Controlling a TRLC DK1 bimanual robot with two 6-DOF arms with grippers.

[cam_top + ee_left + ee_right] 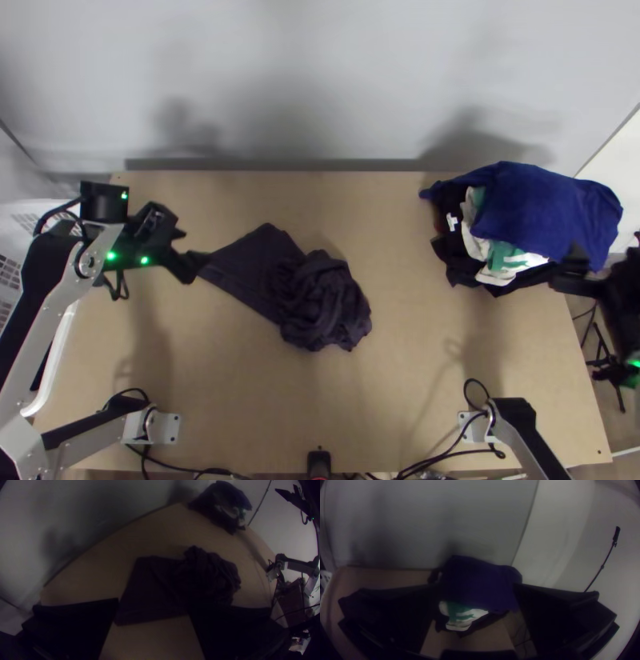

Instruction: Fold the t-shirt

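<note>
Dark purple t-shirt (320, 300) lies half flat, half bunched; left tool (198, 246) and right tool (565, 270) gape wide, empty.

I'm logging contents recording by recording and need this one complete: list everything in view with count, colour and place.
Crumpled cloth t-shirt: one, dark purple-grey, mid-table, flatter towards the left gripper, bunched at the other end
Piled garments: several, exact count unclear; blue on top, green, white and black below, table's far right
Wooden table: one, light brown, under the cloth
Wall: grey, beyond the table
Thin stand: one, black, right of the table
Small device: one, black, near edge's middle
Cables: several, black, by the arm bases
Robot arms: two, silver-grey and black, left and right
Left gripper: one, black, open, left of the t-shirt
Right gripper: one, black, open, by the pile
</note>
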